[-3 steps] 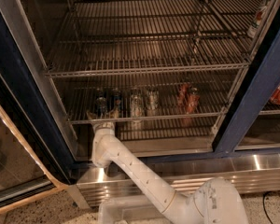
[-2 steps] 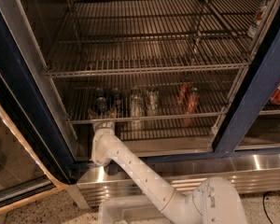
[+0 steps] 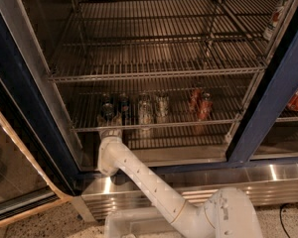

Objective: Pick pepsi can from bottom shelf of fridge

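The pincer (image 3: 110, 126), at the front rail of the bottom shelf (image 3: 188, 124) below the pepsi can (image 3: 108, 112), is largely hidden by the wrist (image 3: 109, 150).

Bottom shelf (image 3: 188, 124) count: dark cans (image 3: 108, 111), 2, just beyond the hand (image 3: 109, 128); silvery cans (image 3: 145, 114), 2, right of it; red cans (image 3: 204, 106), 2, farther right. Hand at the front rail.

Smooth plastic tool (image 3: 110, 127) at the steel-wire bottom shelf (image 3: 188, 124), above a glossy kick plate (image 3: 268, 175)
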### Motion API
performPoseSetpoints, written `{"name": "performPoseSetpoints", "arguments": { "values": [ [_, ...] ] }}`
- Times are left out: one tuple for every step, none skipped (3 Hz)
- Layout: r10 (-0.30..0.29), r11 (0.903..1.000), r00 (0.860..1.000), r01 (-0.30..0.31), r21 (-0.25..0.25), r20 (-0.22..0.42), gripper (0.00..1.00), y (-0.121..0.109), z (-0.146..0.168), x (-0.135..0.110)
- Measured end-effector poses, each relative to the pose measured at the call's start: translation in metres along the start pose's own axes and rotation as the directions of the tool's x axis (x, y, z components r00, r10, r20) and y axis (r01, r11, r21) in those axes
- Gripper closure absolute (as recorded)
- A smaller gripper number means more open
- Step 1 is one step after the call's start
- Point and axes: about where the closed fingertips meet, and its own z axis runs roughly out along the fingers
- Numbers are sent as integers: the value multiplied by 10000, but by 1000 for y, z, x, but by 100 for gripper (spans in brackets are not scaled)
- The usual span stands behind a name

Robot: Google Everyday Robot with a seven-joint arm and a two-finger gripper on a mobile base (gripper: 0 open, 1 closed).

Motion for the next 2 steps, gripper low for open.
{"name": "performPoseSetpoints", "arguments": {
  "values": [
    [0,10000,10000,0,0,0,74,0,0,0],
    [0,10000,10000,0,0,0,97,0,0,0]
  ]
}}
